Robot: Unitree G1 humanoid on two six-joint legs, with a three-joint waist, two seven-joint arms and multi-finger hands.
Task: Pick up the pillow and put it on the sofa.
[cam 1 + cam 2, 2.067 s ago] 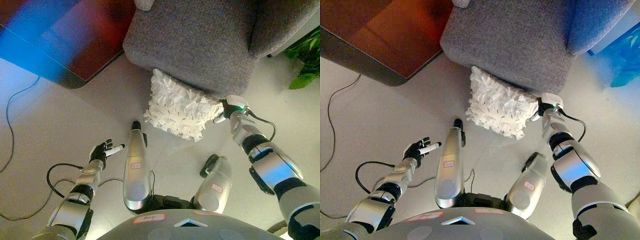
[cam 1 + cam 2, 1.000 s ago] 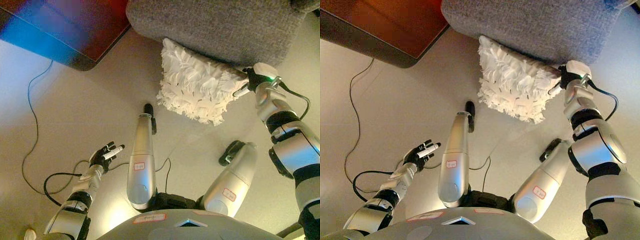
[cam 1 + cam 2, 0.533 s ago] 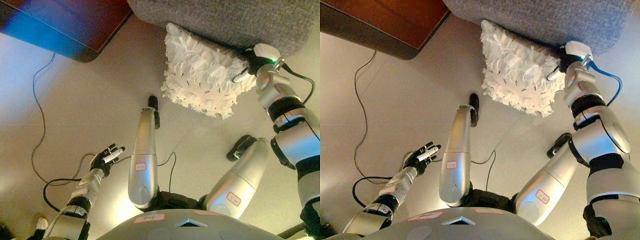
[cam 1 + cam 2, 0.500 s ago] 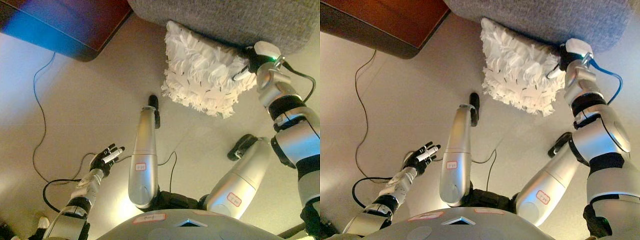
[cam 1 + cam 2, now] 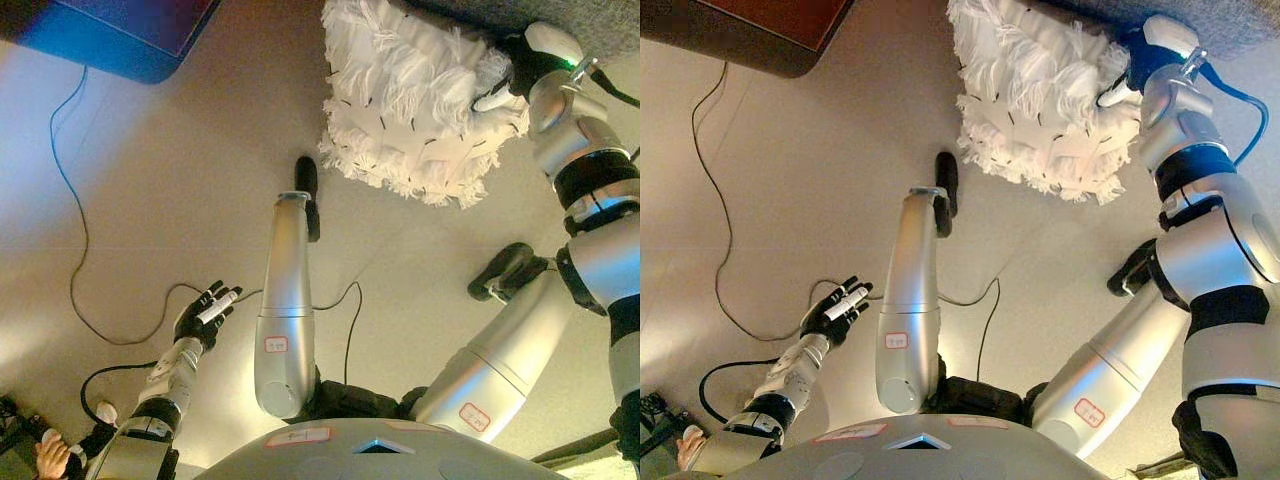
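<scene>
Since the pillow now fills more of the view than a moment ago and the sofa has slid almost out of frame at 12 o'clock, the head camera has shifted while the reach goes on; judged step: pillow not yet raised, placement not yet done.

Floor [image 5: 150, 200]: pale, with a thin cable [image 5: 75, 200] looping at 9 o'clock.
Sofa [image 5: 600, 20]: grey fabric, only a sliver at 1 o'clock.
Dark-red tabletop [image 5: 770, 30]: corner at 11 o'clock.
Pillow [image 5: 410, 100]: white, shaggy, at 12–1 o'clock, resting on the floor, just below the sofa edge.
Right hand [image 5: 515, 85]: at the pillow's right edge, fingers open at the fringe.
Left hand [image 5: 203, 315]: at 8 o'clock, fingers spread, holding nothing, idle as before.

Containers: none in view.
</scene>
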